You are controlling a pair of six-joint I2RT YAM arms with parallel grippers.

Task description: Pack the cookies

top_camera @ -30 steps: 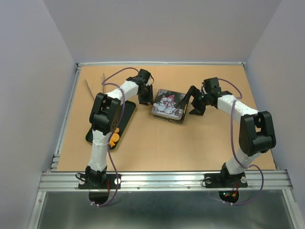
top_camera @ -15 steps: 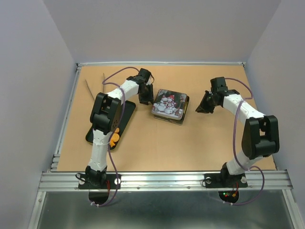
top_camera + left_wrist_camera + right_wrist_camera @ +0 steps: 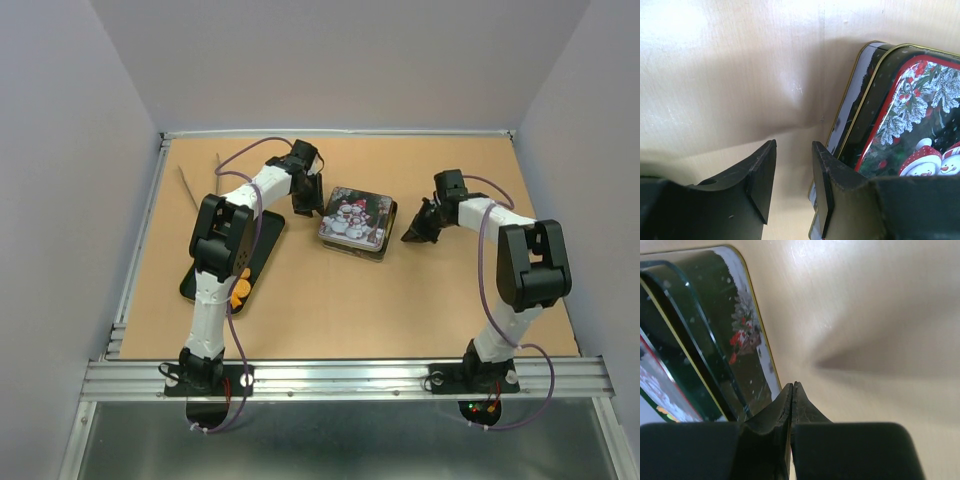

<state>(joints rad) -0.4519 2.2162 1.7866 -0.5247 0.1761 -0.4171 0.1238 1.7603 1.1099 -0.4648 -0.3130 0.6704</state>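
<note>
**A:** Start me at the left. Where are the cookies?

**B:** I've got orange cookies (image 3: 238, 292) lying on the dark tray (image 3: 265, 240) at the left side of the bench (image 3: 330, 300). My left arm (image 3: 207, 320) crosses over them, so I only see a small cluster and can't count them.

**A:** And your left gripper?

**B:** The left gripper (image 3: 794, 150) is low over the bench, at the left edge of the tin (image 3: 355, 220). Its jaws stand a narrow slot apart with nothing between them. One finger sits just beside the tin wall, and I can't tell whether it touches.

**A:** The tin itself?

**B:** It's mid-bench, with the snowman lid (image 3: 905, 125) on top and a gold rim showing. On my left wrist view the lid looks set a little off the base. I can't tell whether it's fully seated.

**A:** Right side?

**B:** The right gripper (image 3: 791, 390) is pinched all the way closed, fingers pressed flat together and gripping nothing. It's angled down toward the bench just beside the tin's right side, and overhead it looks clear of the tin.
</note>
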